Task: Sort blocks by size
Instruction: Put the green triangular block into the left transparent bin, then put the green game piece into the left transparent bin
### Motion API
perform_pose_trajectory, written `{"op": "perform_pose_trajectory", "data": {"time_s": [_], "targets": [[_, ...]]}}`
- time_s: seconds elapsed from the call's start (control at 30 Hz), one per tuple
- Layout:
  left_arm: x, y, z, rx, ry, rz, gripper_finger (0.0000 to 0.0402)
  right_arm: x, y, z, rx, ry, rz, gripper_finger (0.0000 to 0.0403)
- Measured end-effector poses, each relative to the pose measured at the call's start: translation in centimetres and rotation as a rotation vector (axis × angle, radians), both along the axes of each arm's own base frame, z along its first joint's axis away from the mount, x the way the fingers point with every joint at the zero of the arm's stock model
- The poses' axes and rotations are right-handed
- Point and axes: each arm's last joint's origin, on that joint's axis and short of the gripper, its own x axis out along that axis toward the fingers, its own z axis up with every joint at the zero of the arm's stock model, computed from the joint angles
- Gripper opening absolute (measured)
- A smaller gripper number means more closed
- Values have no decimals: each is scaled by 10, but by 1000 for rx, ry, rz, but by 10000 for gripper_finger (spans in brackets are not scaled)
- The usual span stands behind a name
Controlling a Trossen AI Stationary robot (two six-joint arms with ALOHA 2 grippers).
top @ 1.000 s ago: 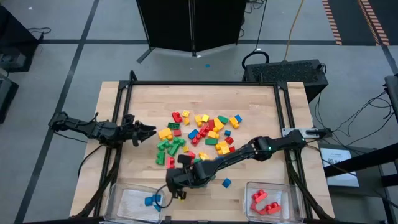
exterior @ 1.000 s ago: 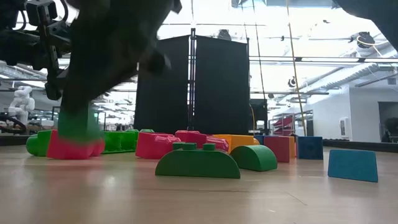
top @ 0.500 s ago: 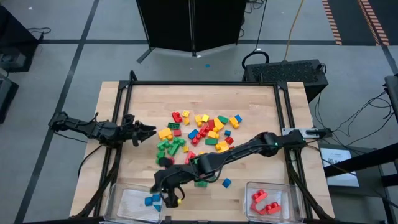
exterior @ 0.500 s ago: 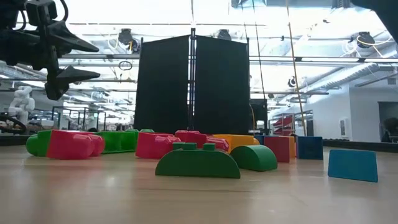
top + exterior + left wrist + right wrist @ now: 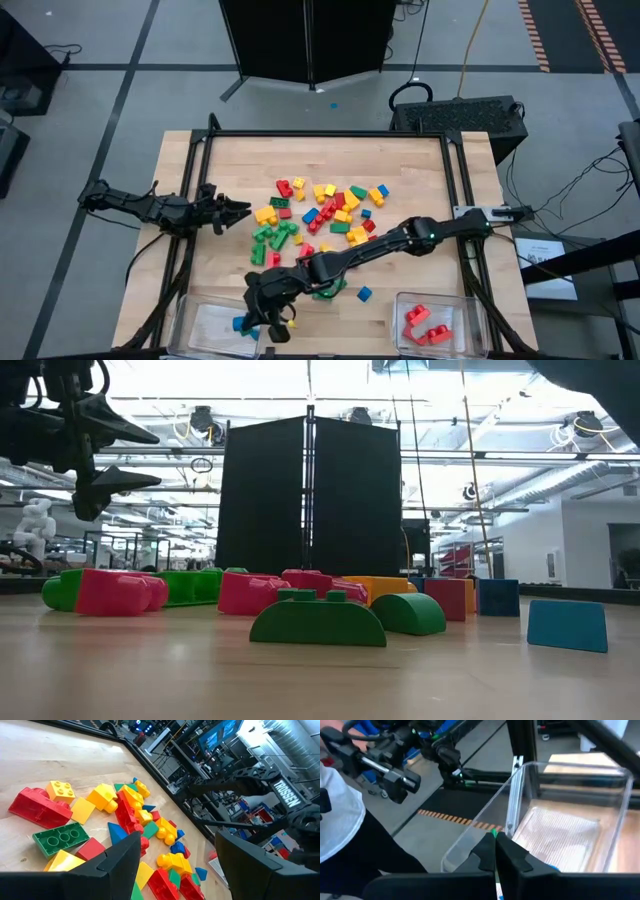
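- 2 arms on my screen: the right gripper (image 5: 262,322) is stretched across to the near-left corner, hanging over the clear bin (image 5: 205,325) there, and its fingers (image 5: 512,857) look clamped right together in its wrist cam.
- Something thin and green pokes up between those closed fingertips, but it's mostly hidden, so I can't call what it is.
- From above, the arm covers only the right edge of that bin; I can just catch a blue block (image 5: 240,323) beside the gripper, inside the bin as far as I can tell.
- Bin walls are see-through plastic with a ribbed floor, and the bin is cut off at the edge of the wrist picture.
- Left gripper (image 5: 240,212) sits off at the left side of the table, jaws spread and holding nothing.
- Main pile of blocks (image 5: 320,215) is mid-table on the pale wooden table (image 5: 410,180): glossy studded plastic in red, yellow, green and blue, too jumbled to count.
- Low cam shows a green half-round brick (image 5: 318,622) with 2 studs up front and a blue wedge (image 5: 567,626) apart at the right.
- Other bin (image 5: 440,320), near-right, holds a few red blocks (image 5: 424,325).
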Motion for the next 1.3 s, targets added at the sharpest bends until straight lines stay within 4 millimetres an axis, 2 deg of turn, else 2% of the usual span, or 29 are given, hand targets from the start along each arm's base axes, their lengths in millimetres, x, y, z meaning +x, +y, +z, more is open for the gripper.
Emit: {"op": "perform_pose_trajectory", "data": {"time_s": [0.13,0.23,0.43,0.53,0.67,0.73,0.77,0.87,0.93,1.1,1.3], "targets": [[0,0,0,-1,-1,1,255,2,0,-10,-35,-4,13,5],[0,0,0,-1,-1,1,255,2,0,-11,-49,-2,17,30],[0,0,0,-2,-1,1,255,3,-3,-10,-46,-11,13,129],[0,0,0,-9,-1,1,255,0,-8,-2,-15,47,7,177],[0,0,0,-18,-2,3,255,-24,-21,31,-41,226,11,205],[0,0,0,-19,-3,3,255,-43,-29,45,-129,350,-14,206],[0,0,0,-20,-3,3,255,-53,-31,46,-187,423,-38,206],[0,0,0,-24,-4,3,255,-79,-31,34,-354,669,-81,202],[0,0,0,-24,-4,4,255,-90,-22,21,-428,764,-73,202],[0,0,0,-21,-3,3,255,-97,4,-5,-496,747,-51,211],[0,0,-1,-16,2,2,255,-92,9,-27,-515,688,-159,226]]}}
